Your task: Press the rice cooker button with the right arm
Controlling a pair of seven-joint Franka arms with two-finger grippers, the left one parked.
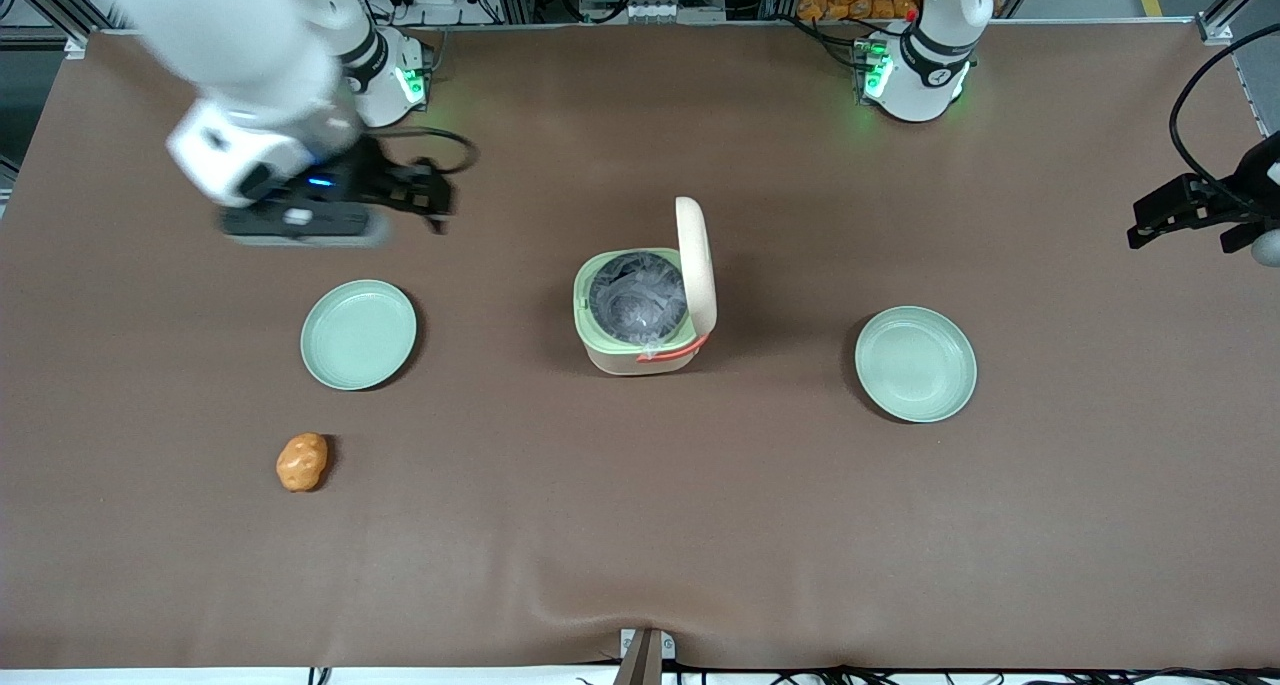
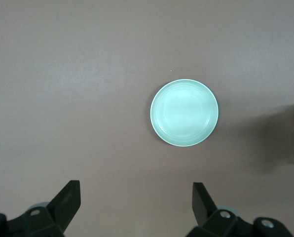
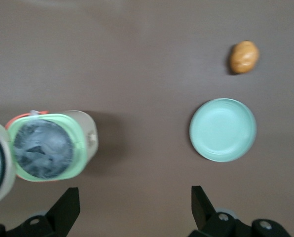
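The table [image 1: 640,525] is showing a plain brown cover with no pattern. The rice cooker [image 1: 640,350] is showing a cream body and lid, a pale green rim, a coral-orange handle and a silvery grey inner pot. Two plates [image 1: 358,334] [image 1: 915,363] are showing a pale mint green, both without pattern. The small lump [image 1: 302,462] is showing an orange-brown colour with lighter spots. The right arm [image 1: 250,55] is appearing white, with a small blue light, and its gripper [image 3: 135,210] is appearing black, fingers spread wide above the table.
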